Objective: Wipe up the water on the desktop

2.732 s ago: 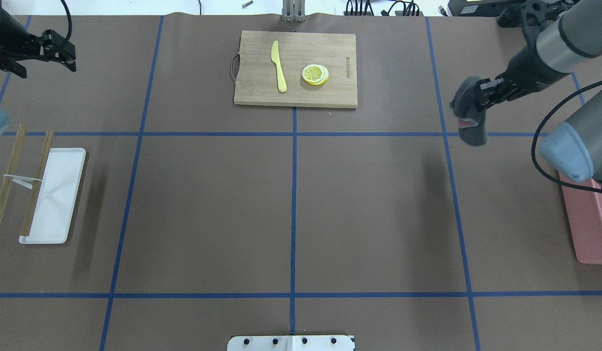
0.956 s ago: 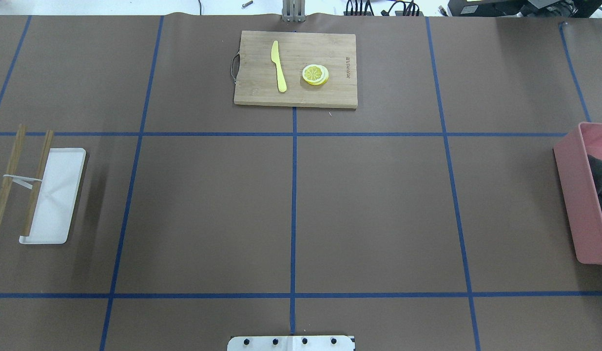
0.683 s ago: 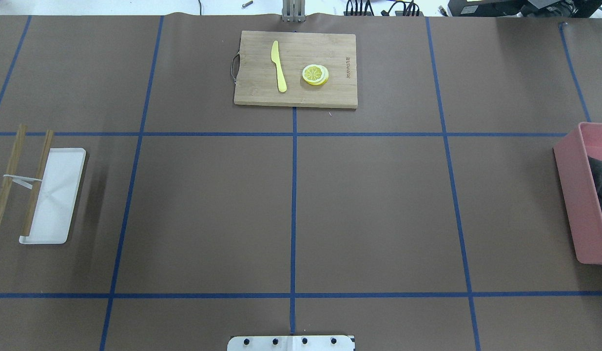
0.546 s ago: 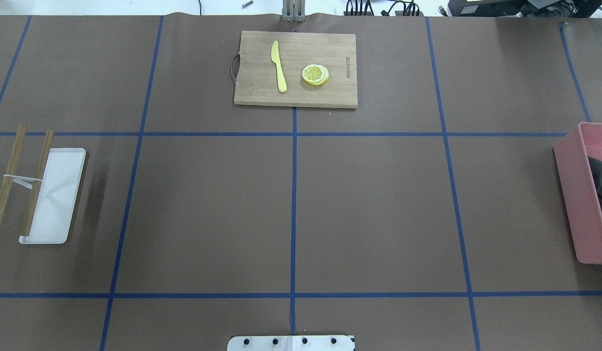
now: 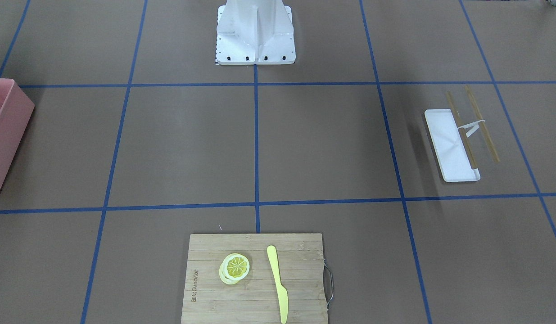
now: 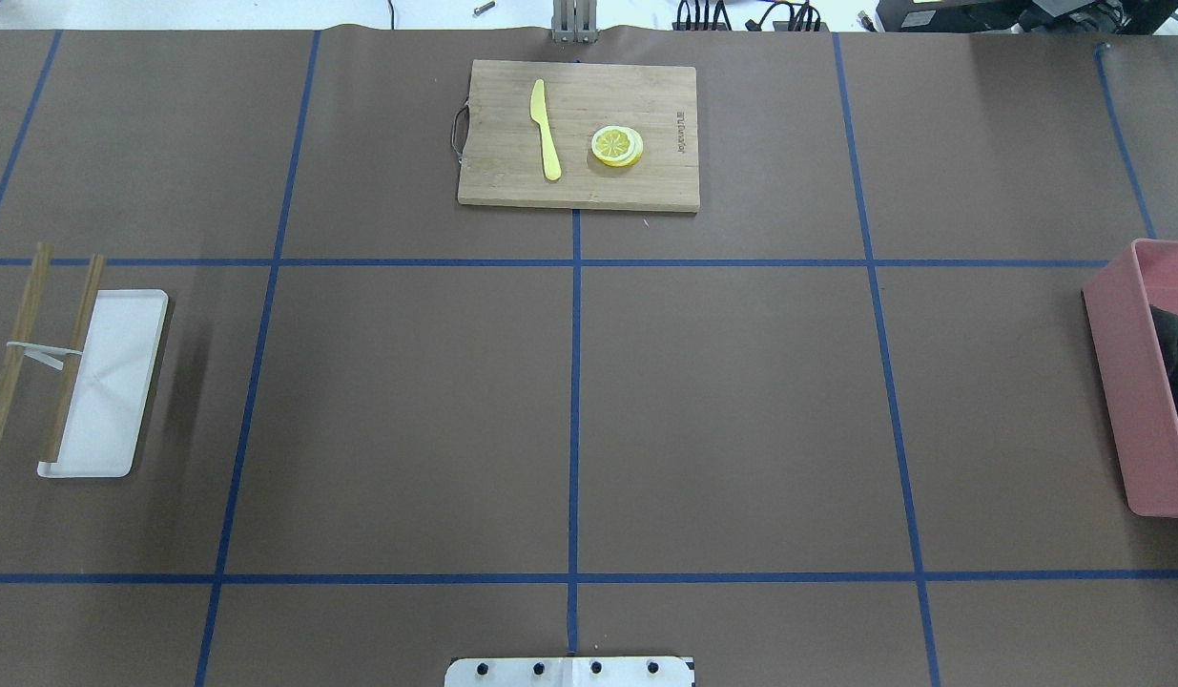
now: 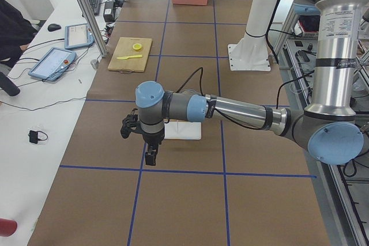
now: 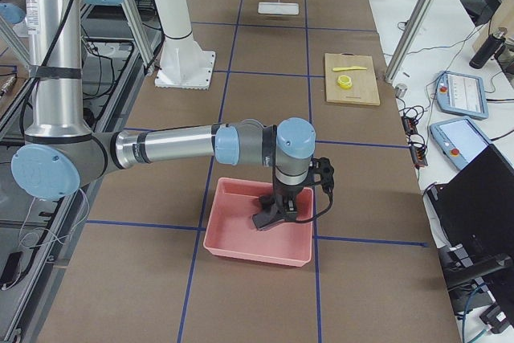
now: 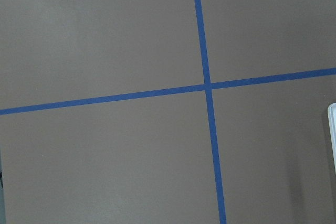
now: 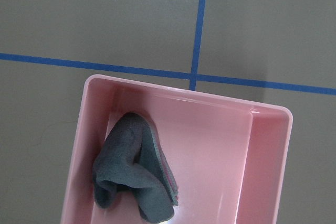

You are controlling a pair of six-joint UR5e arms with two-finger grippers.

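A matte brown tabletop (image 6: 741,410), marked into large rectangles by thin blue tape lines, fills the overhead view, and everything on it sits toward its edges. At the middle of the far edge lies a bamboo cutting board (image 6: 646,186) with a metal handle on its left side. A yellow knife (image 6: 547,134) lies on the board beside a small stack of lemon slices (image 6: 617,146), the two close together but apart. Near the left edge a white tray (image 6: 121,382) lies lengthwise, with two wooden sticks (image 6: 16,353) joined by a white band; both sticks are held up above the tray. At the right edge a pink bin (image 6: 1137,401) is cut off by the frame, and a crumpled grey cloth (image 10: 134,177) lies inside it against one wall. A wide stretch of brown surface separates the board, the tray and the bin. The white base plate (image 6: 569,671) sits at the middle of the near edge. From the side, the left pincer (image 7: 150,158) hangs above the tabletop just beside the white tray, close to a tape crossing; I cannot tell whether its fingers are apart or together. The right pincer (image 8: 281,208) hangs over the pink bin, above the cloth, and its fingers likewise cannot be judged.
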